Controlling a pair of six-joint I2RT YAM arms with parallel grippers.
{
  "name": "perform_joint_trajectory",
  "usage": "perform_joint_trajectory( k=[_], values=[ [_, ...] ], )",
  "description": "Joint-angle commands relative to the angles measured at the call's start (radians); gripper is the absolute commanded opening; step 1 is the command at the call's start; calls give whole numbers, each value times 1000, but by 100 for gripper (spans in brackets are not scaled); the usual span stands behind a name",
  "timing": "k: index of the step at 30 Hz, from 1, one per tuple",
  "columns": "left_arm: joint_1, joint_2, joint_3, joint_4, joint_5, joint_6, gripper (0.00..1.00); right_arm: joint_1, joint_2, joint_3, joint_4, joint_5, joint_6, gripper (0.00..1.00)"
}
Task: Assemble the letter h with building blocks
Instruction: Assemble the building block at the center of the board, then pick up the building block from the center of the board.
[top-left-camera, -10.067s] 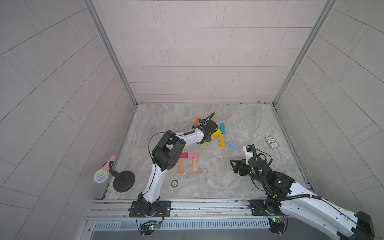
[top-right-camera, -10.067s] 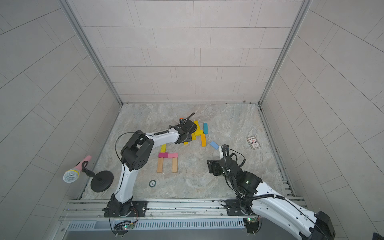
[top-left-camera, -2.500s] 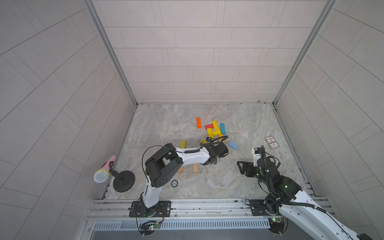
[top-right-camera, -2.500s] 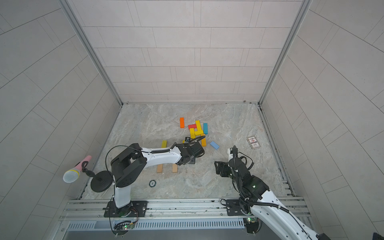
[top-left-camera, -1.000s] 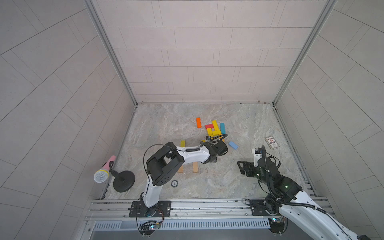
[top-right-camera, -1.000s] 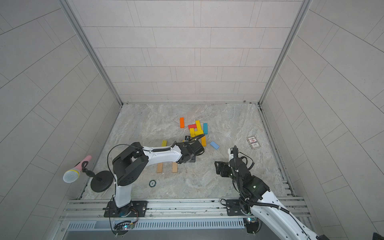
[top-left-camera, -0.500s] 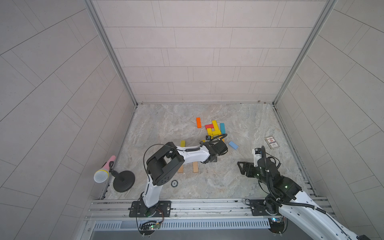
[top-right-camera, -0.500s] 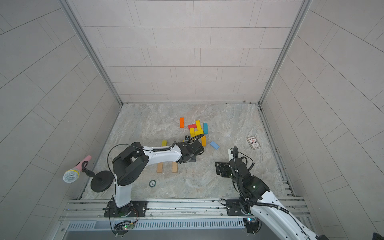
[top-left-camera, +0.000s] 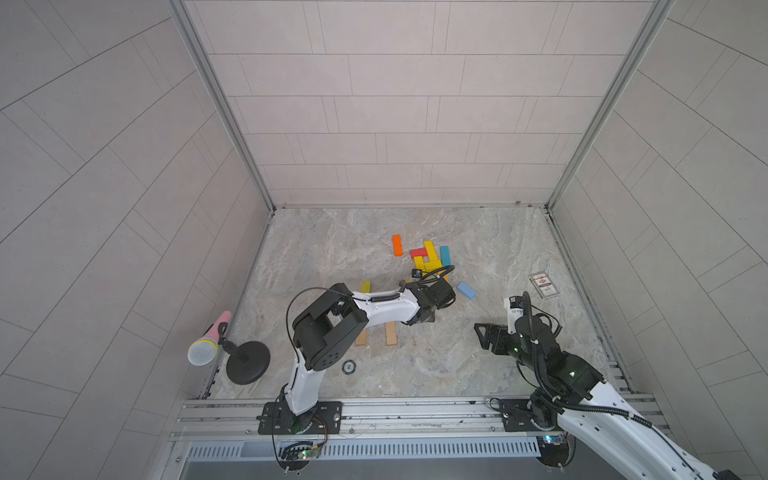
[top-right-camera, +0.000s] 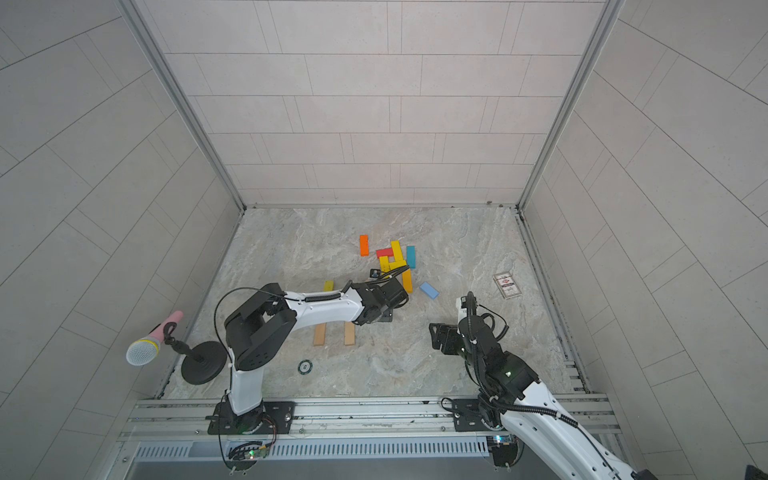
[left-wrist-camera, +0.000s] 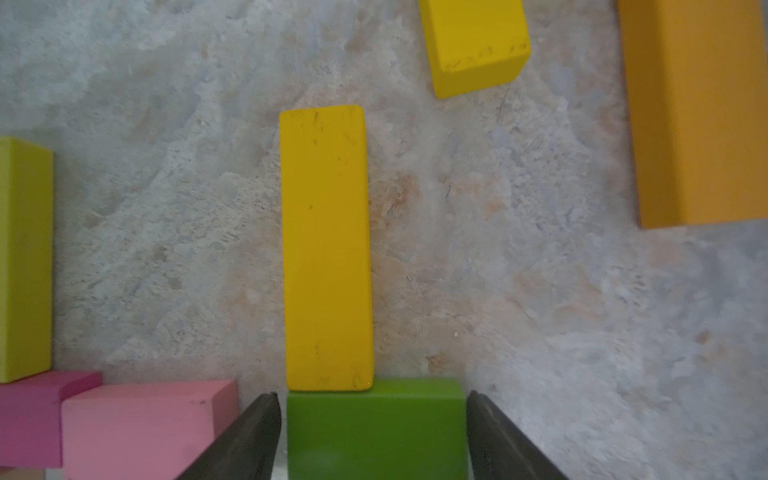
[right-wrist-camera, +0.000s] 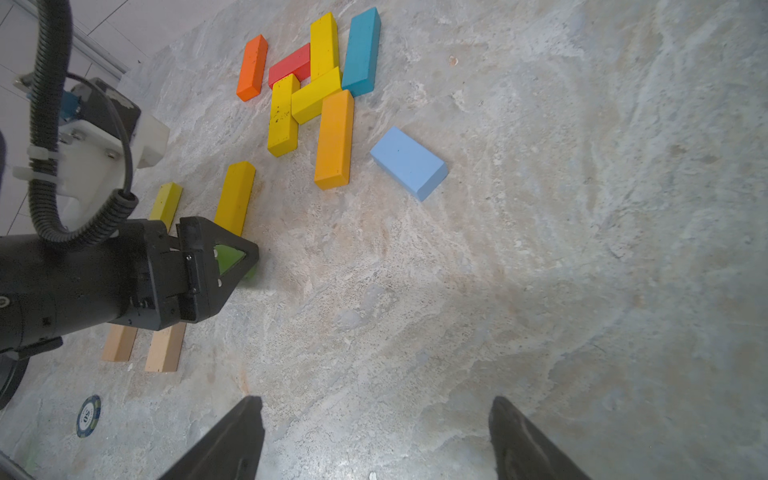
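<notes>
The left gripper (left-wrist-camera: 370, 394) straddles the green block (left-wrist-camera: 374, 432), jaws seemingly clear of it (a yellow block (left-wrist-camera: 328, 249) abuts it). The right gripper (right-wrist-camera: 376, 399) hangs spread, empty.

Open floor (right-wrist-camera: 540, 249) btwn R arm (top-left-camera: 540, 357) & blocks (right-wrist-camera: 324, 83); L arm (top-left-camera: 386, 309) across wood bars (top-left-camera: 391, 334), obstructs.

The grey marbled tabletop (top-left-camera: 415, 382) carries a light blue block (top-left-camera: 466, 290) lying flat, with a tight cluster of yellow, red, teal and orange blocks (top-left-camera: 430, 253) just behind it, toward the back wall. A printed card (top-left-camera: 544, 285) lies well apart on one side of the blue block. On the other side, nearer the front rail, lie two parallel plain wood bars (top-left-camera: 390, 334) and a round chip (top-left-camera: 349, 367).
</notes>
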Motion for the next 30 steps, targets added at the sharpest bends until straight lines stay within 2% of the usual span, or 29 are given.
perform_joint_trajectory(
  k=[1,7,11,13,20,22,26,30],
  values=[
    [9,-31,38,-26,-36,9,79,-7,-9,-8,-13,5,7,89],
    [10,-108,136,-39,-57,70,81,-6,-42,-17,-12,7,8,91],
    [10,-223,161,-32,-33,115,86,-6,-84,-37,15,-10,17,92],
    [10,-313,135,-16,-19,147,100,-7,-103,-52,50,-40,23,93],
    [10,-678,-115,71,-3,302,100,-5,-71,-63,137,-142,26,93],
    [10,-796,-193,73,-6,324,100,0,-24,-63,193,-173,52,91],
    [10,-1017,-354,62,-41,318,100,19,176,-24,309,-176,69,87],
    [12,-1184,-462,19,-54,320,100,79,435,121,333,-166,37,79]
  ],
)
